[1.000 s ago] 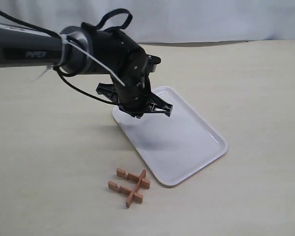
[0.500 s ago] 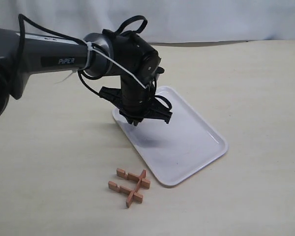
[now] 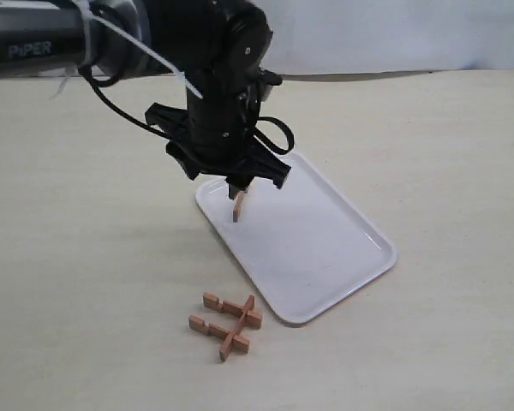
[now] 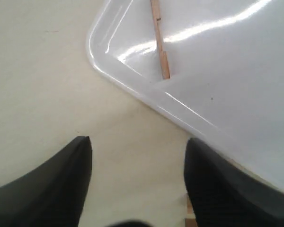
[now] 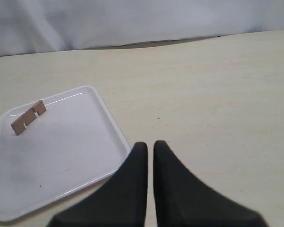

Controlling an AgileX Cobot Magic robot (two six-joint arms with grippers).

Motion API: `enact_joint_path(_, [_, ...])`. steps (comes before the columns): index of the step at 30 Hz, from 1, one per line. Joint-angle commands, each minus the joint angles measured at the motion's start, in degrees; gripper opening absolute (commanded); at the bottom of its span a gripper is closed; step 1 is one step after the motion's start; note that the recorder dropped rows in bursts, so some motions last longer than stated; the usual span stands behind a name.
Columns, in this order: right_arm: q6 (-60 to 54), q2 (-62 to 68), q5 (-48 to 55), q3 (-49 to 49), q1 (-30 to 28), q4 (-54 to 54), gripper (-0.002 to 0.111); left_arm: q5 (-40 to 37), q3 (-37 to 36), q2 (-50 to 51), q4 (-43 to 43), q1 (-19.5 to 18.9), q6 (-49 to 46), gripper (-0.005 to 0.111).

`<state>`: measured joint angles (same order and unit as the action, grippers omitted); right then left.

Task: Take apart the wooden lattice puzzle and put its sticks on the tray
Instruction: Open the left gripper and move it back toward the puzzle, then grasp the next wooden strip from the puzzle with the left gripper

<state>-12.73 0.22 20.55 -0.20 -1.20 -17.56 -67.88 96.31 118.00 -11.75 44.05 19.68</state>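
L pincer point(image 4: 138, 141) is spread wide, holding nothing. Both fingers point(image 4: 52, 184) are clear of everything in the L wrist view. It points down over the tray's left corner as the ext view shows it, w/ the L arm point(image 3: 60, 47) coming in from the upper left of that view.

One stick point(image 3: 237, 206) is right under the pincer, inside the tray point(image 3: 343, 257) close to the rim at that same corner. In the ext view it looks stood on end or tilted. Can't tell if it rests on the tray floor. R wrist view shows 2 notches along one edge.

Tray sits skewed on the bench point(image 3: 86, 257). Puzzle point(image 3: 225, 322) is on the bench just beside the tray's near corner, apart from it as far as I can see. It's 3 pieces interlocked, 2 parallel w/ 1 across.

R pincer point(image 5: 150, 144) is narrow, fingers almost together w/ nothing between. It's over the bench near a tray edge, well apart from the stick. Can't make it out in the ext view.
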Motion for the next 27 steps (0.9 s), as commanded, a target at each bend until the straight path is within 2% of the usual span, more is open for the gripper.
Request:
enact_joint_path(1, [0.0, 0.5, -0.7, 0.2, -0.2, 0.1, 0.005, -2.1, -1.9, -6.6, -4.0, 8.7, 0.2, 0.055])
enact_joint_path(6, [0.0, 0.5, -0.7, 0.2, -0.2, 0.1, 0.005, -2.1, -8.8, -11.5, -4.0, 16.3, 2.2, 0.055])
enact_joint_path(10, [0.0, 0.5, -0.7, 0.2, -0.2, 0.1, 0.005, -2.1, -15.9, -13.9, -4.1, 19.3, 5.6, 0.055])
enact_joint_path(15, [0.0, 0.5, -0.7, 0.2, -0.2, 0.1, 0.005, -1.4, -25.6, -17.6, -1.4, 19.3, 9.6, 0.055])
enact_joint_path(21, [0.0, 0.5, -0.7, 0.2, -0.2, 0.1, 0.005, 10.4, -34.5, -20.5, 5.9, 19.3, 11.4, 0.055])
enact_joint_path(27, [0.0, 0.5, -0.7, 0.2, -0.2, 0.1, 0.005, 22.0, -41.2, -20.2, 6.4, 19.3, 17.1, 0.055])
